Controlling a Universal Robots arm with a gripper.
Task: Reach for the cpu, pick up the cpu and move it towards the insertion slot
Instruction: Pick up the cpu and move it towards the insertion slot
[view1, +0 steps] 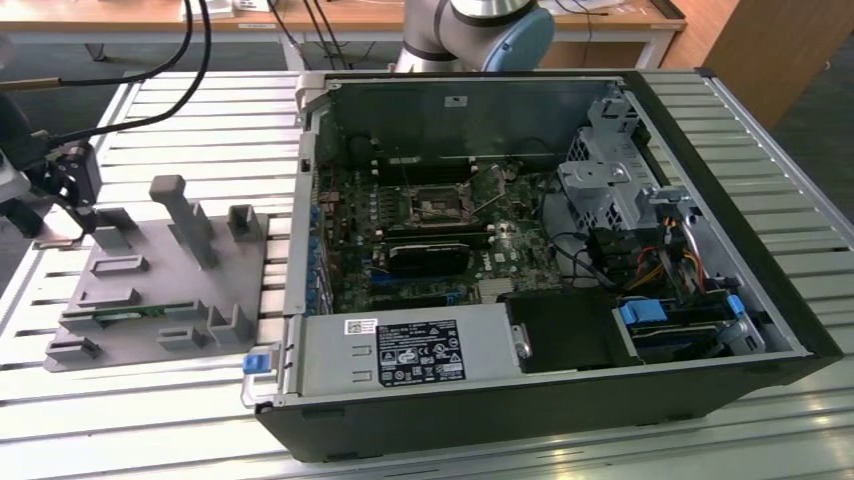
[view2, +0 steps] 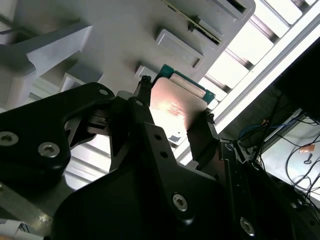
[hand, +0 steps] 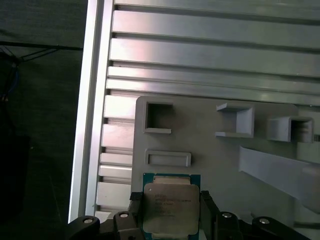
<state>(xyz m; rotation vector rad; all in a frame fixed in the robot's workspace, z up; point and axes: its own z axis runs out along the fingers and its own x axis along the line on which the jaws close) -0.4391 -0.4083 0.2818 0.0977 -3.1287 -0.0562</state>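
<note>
The reach is done and the grasp looks made. The hand (hand: 171, 202) has its two black fingers (hand: 135, 207) closed against opposite edges of the small square cpu with its silvery metal top and thin green rim (hand: 171, 212), so the chip sits clamped between them. Directly beyond the fingertips is the flat grey plastic fixture tray (hand: 210, 155) with its raised pockets, lying on the slatted aluminium table (hand: 200, 50). The chip has cleared the tray.

The carry is left. The exterior view shows the hand (view1: 70, 215) over that tray, and the square silvery-framed insertion slot (view1: 438, 205) well apart from it, inside the open black computer case (view1: 534, 400). The second wrist view shows the sheen of the chip's metal top (view2: 175, 107) between the fingers.
</note>
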